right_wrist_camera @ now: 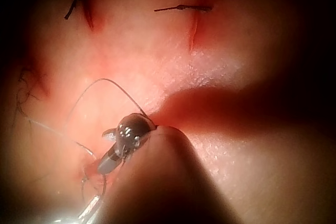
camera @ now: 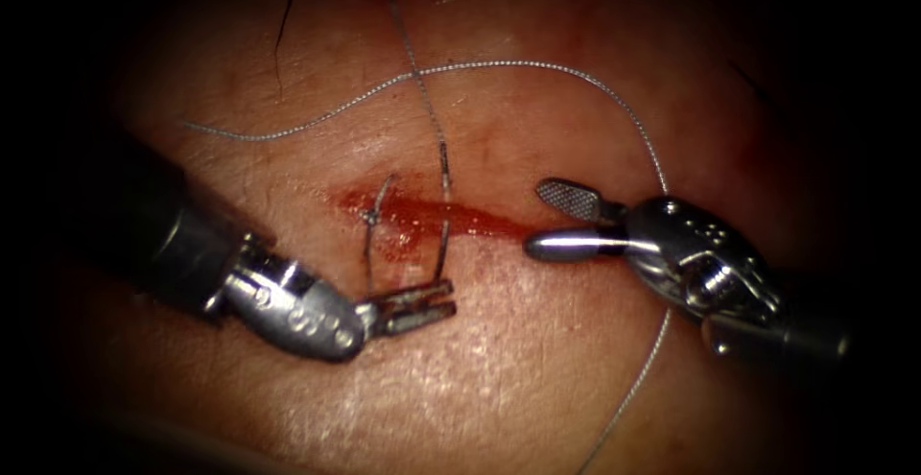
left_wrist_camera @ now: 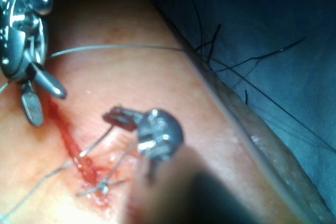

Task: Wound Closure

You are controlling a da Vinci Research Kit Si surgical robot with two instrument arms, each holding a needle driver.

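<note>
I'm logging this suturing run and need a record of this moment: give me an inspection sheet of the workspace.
Surface: tissue, a cut with red fluid.
Job's things: thread loops across the tissue; the needle runs from the cut to the left gripper; a knot sits at the cut. Needle: in the left gripper.
Clutter: dark stitches on other cuts.
Grippers: left gripper shut on the needle, below the cut; right gripper open, holding nothing, at the cut's right end.
Cables: nothing seen.
Surroundings: blue drape beside the tissue.
</note>
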